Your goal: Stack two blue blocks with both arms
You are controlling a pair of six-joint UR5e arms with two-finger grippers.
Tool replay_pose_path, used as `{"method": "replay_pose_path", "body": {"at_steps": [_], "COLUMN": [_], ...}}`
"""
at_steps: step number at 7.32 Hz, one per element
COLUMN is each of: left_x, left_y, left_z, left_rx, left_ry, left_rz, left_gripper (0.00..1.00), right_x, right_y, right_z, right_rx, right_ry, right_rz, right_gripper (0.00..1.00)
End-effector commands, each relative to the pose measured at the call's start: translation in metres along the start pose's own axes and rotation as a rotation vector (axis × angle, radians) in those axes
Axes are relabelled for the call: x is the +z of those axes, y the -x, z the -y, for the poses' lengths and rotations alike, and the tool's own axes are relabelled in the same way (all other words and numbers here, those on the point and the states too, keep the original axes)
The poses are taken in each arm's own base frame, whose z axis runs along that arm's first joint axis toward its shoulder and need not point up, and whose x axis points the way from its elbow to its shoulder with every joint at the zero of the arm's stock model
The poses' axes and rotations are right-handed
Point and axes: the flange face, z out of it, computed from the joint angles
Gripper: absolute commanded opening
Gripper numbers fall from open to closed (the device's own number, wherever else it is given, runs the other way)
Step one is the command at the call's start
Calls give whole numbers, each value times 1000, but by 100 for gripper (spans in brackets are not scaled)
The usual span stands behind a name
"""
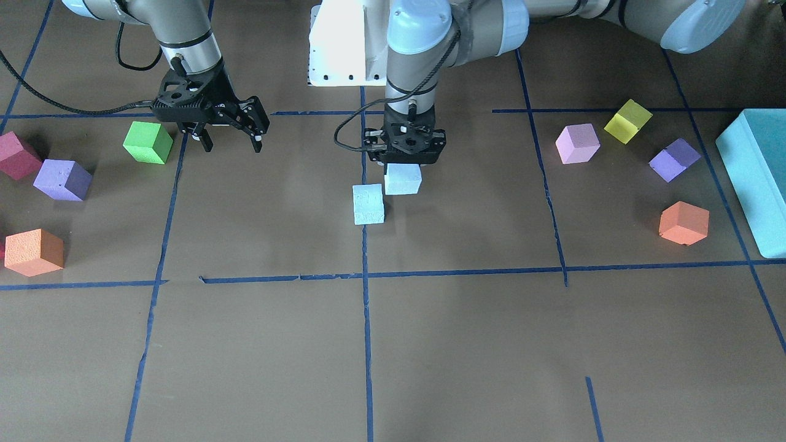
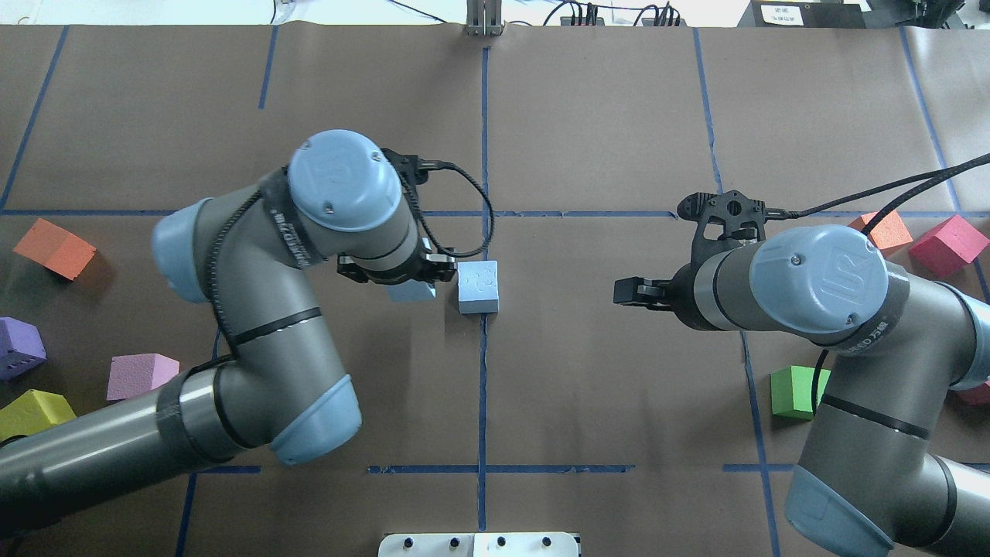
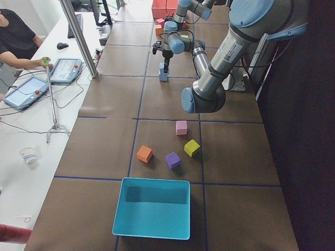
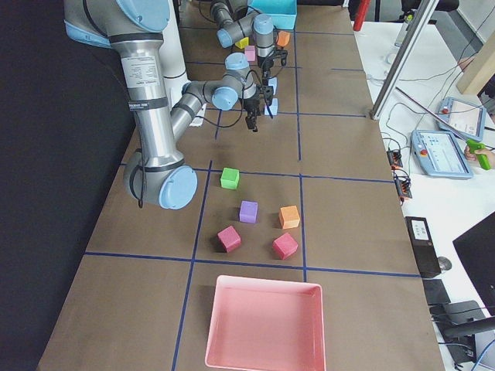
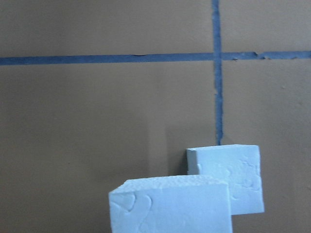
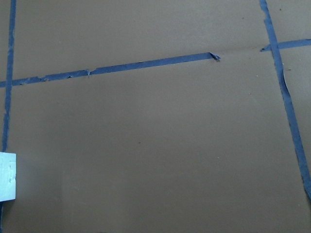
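My left gripper point(image 1: 404, 163) is shut on one pale blue block point(image 1: 403, 178) and holds it low near the table's middle. In the overhead view this block point(image 2: 411, 291) peeks out from under the left wrist. The second blue block point(image 1: 368, 204) rests on the table just beside it, apart from it, and also shows in the overhead view point(image 2: 478, 286). The left wrist view shows the held block point(image 5: 170, 206) close up, with the other block point(image 5: 228, 177) behind and to its right. My right gripper point(image 1: 230, 140) is open and empty, hanging above the table well off to the side.
Green point(image 1: 148, 142), purple point(image 1: 62, 180), red point(image 1: 17, 155) and orange point(image 1: 34, 252) cubes lie on the right arm's side. Pink point(image 1: 577, 143), yellow point(image 1: 627, 121), purple point(image 1: 674, 159) and orange point(image 1: 683, 223) cubes and a teal box point(image 1: 755, 178) lie on the left arm's side.
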Motion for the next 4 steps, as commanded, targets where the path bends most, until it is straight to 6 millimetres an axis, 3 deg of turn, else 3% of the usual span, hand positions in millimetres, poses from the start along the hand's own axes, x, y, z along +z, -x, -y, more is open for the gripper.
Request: {"method": "replay_pose_path", "body": {"at_steps": [1, 4], "left_x": [14, 21], "left_y": [-41, -39], "left_z": [12, 11], "left_rx": [12, 3], "left_ry": [3, 10], "left_rz": [34, 45], "left_gripper": [1, 2], "right_x": [-3, -4], "right_y": [-15, -17], "right_z": [-2, -2], "right_rx": [-8, -8], "right_ry": [0, -2], "right_rz": [-15, -15], "right_gripper": [100, 100]}}
